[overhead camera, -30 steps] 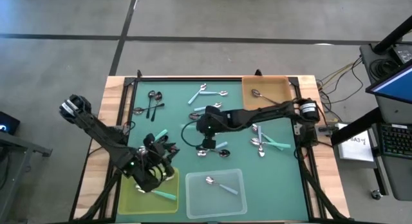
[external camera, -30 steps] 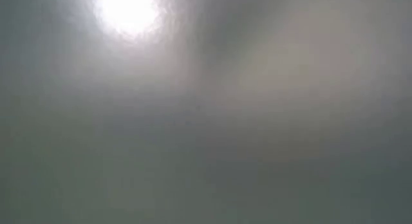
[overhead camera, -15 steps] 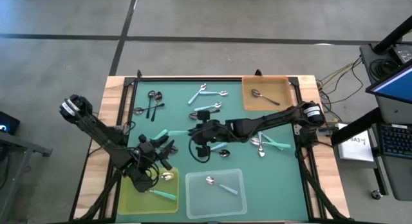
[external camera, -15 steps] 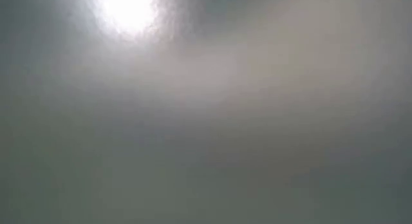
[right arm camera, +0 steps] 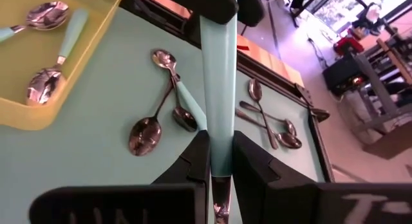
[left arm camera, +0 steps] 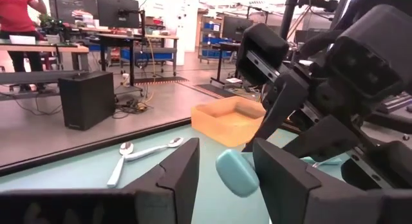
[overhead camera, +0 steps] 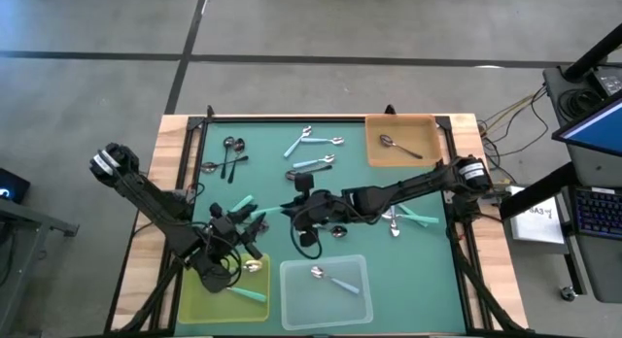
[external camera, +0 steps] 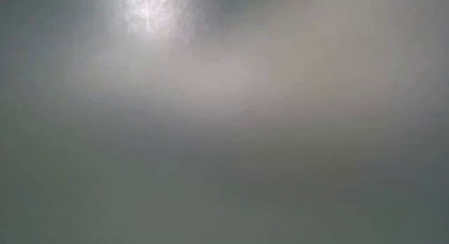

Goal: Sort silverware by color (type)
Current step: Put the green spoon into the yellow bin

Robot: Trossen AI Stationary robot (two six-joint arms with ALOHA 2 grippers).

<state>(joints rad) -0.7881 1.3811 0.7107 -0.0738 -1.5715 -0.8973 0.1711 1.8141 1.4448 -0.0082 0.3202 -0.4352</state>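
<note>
At the left of the green worktop (overhead camera: 428,270), the left pincer (overhead camera: 243,228) hovers high above the far edge of the yellow tray (overhead camera: 199,299). Its fingers (left arm camera: 174,176) stand apart, released, and the blunt end of a teal handle (left arm camera: 236,173) sits in the gap between them without either finger visibly pressing on it. Inside the yellow tray lie teal-handled spoons (overhead camera: 245,291). Beyond it, near the far left corner, a small group of black-handled spoons (overhead camera: 231,155) rests on the mat.

At the middle, a teal-handled spoon (overhead camera: 273,211) is held level between the two arms. The right pincer (overhead camera: 303,214) is clenched on it: in the right wrist view the pale teal handle (right arm camera: 219,89) runs straight out from between its closed fingers (right arm camera: 248,163) toward the other arm. Nearer the front edge, the clear tray (overhead camera: 292,301) holds one light-blue-handled spoon (overhead camera: 332,278). Loose light-blue spoons (overhead camera: 309,138) lie toward the far edge, above the right pincer.

To the right, more spoons (overhead camera: 408,217) lie scattered beside the right arm, and the orange tray (overhead camera: 422,129) at the far right corner holds a black-handled spoon (overhead camera: 397,146).

The low view shows only a grey blur.
</note>
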